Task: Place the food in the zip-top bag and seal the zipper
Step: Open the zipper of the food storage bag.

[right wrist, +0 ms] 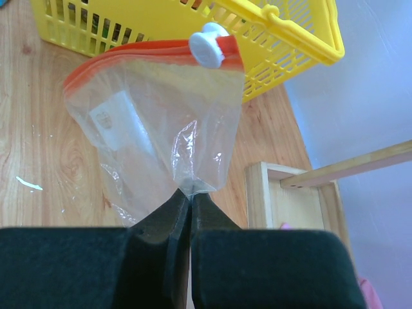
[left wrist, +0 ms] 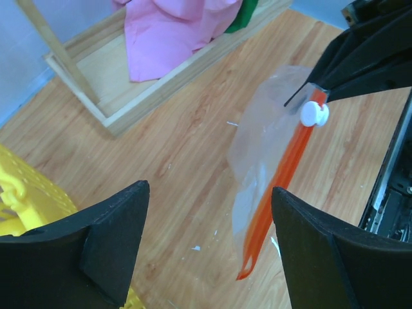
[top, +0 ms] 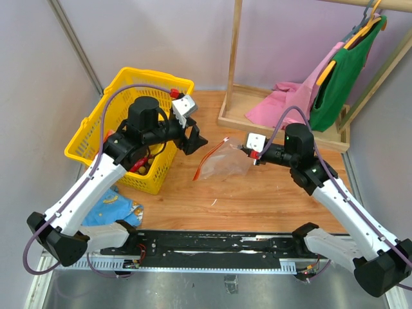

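1. Zip-top bag (top: pixel 222 164) is hanging in the air over the middle of the tabletop (top: pixel 257 199), between the two arms. One end is being held up and the other end is drooping down toward the wood.
2. The zipper (right wrist: pixel 129 55), a thin red strip, is running along the bag's mouth. Its white slider (right wrist: pixel 206 45) is sitting at the end of the strip nearer the right arm. A white label patch (right wrist: pixel 109 119) is showing through the clear plastic.
3. The right claw (right wrist: pixel 190 199) is squeezing tight on a pinch of the bag's clear plastic, on the edge away from the red strip. Its two black fingers are pressing together with the plastic between them.
4. The left claw (top: pixel 195 140) is hanging in the air just beside the bag, on the basket side. Its fingers (left wrist: pixel 112 238) are spreading wide apart and are gripping nothing. In the left wrist view the bag is lying past them, not between them.
5. The food (top: pixel 138 166) is sitting inside the yellow basket (top: pixel 96 129), well apart from the bag. Only some red and dark pieces are peeking through the basket wall.
6. The basket is standing at the left side of the tabletop, under the left arm.
7. A blue cloth (top: pixel 112 206) is lying in front of the basket.
8. At the back, a pink cloth (top: pixel 283 96) is lying in a wooden tray (top: pixel 232 119), and a green cloth (top: pixel 341 71) is hanging above it.
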`<act>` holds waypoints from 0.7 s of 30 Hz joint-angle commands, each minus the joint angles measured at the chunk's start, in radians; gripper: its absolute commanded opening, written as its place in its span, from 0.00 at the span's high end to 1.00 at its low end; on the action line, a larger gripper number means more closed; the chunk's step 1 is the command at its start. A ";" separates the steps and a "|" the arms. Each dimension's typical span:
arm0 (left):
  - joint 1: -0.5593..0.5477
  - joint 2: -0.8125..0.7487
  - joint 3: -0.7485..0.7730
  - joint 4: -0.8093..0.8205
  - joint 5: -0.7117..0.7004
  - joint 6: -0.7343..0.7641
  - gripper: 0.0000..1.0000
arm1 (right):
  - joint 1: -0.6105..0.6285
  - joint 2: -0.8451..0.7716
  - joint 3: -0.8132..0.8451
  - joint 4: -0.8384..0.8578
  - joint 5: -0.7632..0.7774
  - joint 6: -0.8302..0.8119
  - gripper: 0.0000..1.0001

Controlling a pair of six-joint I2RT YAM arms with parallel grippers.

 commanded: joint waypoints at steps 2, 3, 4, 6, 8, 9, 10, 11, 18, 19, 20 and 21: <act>-0.006 -0.037 -0.039 0.059 0.110 0.039 0.22 | 0.017 -0.007 0.022 -0.003 -0.050 -0.062 0.99; -0.006 -0.038 -0.051 0.067 0.124 0.039 0.23 | 0.018 -0.008 0.020 0.002 -0.052 -0.062 0.99; -0.007 -0.040 -0.061 0.071 0.136 0.038 0.24 | 0.018 -0.008 0.017 0.007 -0.052 -0.062 0.99; -0.007 -0.046 -0.077 0.080 0.148 0.040 0.25 | 0.018 -0.008 0.012 0.012 -0.055 -0.053 0.99; -0.006 -0.057 -0.096 0.090 0.141 0.040 0.26 | 0.018 -0.010 0.007 0.023 -0.055 -0.039 0.99; -0.006 -0.059 -0.106 0.097 0.129 0.038 0.27 | 0.017 -0.011 0.007 0.027 -0.056 -0.034 0.99; -0.006 -0.062 -0.116 0.103 0.120 0.035 0.28 | 0.017 -0.011 0.006 0.031 -0.059 -0.030 0.99; -0.006 -0.062 -0.124 0.107 0.111 0.032 0.28 | 0.017 -0.011 0.004 0.034 -0.062 -0.027 0.99; -0.006 -0.059 -0.177 0.159 0.100 0.001 0.32 | 0.018 -0.008 -0.014 0.057 -0.065 -0.017 0.99; -0.006 -0.057 -0.180 0.163 0.108 -0.001 0.32 | 0.018 -0.007 -0.016 0.060 -0.065 -0.014 0.99; -0.006 -0.055 -0.184 0.168 0.116 -0.006 0.32 | 0.017 -0.005 -0.016 0.062 -0.064 -0.013 0.99; -0.006 -0.053 -0.188 0.175 0.119 -0.010 0.32 | 0.018 -0.003 -0.016 0.063 -0.065 -0.012 0.99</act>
